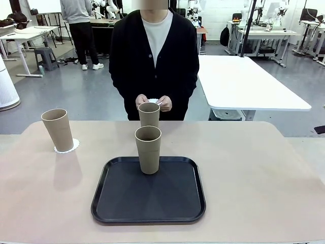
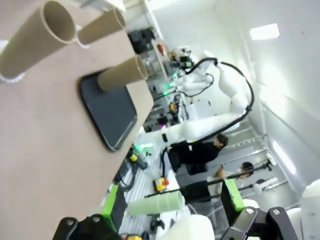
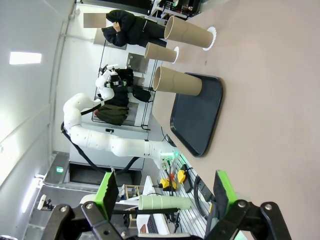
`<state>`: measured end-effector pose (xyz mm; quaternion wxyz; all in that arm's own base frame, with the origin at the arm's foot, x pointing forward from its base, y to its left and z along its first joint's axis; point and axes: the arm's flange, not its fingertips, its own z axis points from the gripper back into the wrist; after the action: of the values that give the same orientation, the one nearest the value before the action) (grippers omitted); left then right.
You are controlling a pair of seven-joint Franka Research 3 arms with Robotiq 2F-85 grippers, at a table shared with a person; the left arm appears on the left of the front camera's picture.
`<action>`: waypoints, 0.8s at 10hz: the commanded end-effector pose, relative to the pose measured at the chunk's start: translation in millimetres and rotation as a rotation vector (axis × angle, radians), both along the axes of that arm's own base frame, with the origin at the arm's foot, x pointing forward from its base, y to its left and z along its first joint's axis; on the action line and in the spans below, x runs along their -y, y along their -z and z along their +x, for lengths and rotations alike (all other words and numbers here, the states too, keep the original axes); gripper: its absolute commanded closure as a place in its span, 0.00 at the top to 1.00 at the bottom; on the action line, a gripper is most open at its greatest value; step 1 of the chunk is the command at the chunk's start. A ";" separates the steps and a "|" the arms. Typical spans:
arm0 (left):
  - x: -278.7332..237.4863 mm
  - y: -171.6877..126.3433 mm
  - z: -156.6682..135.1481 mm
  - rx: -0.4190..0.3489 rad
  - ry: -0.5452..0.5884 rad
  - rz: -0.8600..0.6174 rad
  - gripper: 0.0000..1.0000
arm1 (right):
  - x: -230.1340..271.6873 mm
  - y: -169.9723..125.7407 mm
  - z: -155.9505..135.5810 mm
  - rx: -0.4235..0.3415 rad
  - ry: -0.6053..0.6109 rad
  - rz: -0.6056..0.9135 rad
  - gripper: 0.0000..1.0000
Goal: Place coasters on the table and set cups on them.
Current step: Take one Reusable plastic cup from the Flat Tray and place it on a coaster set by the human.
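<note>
- Laying out looks about two-thirds done: the left cup (image 1: 58,129) stands upright on the left coaster (image 1: 68,147), near the far-left part of the bench (image 1: 244,173).
- The middle cup (image 1: 149,114) stands upright just beyond the tray (image 1: 147,203). The front view hides its base, but the right wrist view shows a white scalloped rim under it, likely the second coaster (image 3: 176,50).
- The tray cup (image 1: 148,150) stands upright on the far half of the black tray, with no coaster under it.
- The person's hands (image 1: 152,102) are together at the far edge, holding something small and white. It is probably the last coaster, but too small to be sure.
- The left hand (image 2: 171,197) has its fingers spread wide with nothing between them, well apart from the cups.
- The right hand (image 3: 165,186) is likewise wide open and empty.
- Step in hand, as a judgement: getting the third coaster down.
- The next move calls for a bare spot on the bench off the tray, probably on the right. The tray cup then needs gripping round its body, lifting straight up and setting centred on the coaster.
- A tall cup tips easily, and the paper may slide.
</note>
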<state>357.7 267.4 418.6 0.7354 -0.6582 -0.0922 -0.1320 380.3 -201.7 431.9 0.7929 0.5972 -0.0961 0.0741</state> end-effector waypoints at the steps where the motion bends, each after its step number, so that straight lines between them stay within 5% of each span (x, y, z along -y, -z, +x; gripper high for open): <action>1: -65.5 -25.7 -1.0 0.026 -0.003 0.034 1.00 | 1.7 -1.7 1.2 0.000 -0.007 0.005 1.00; 8: -80.7 -43.5 -15.4 0.054 -0.008 0.151 1.00 | 1.7 -1.7 1.2 0.000 -0.007 0.005 1.00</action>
<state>346.1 320.9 448.5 0.7780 -0.6051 -0.1108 -0.1278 380.3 -201.7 431.9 0.7929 0.5972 -0.0960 0.0741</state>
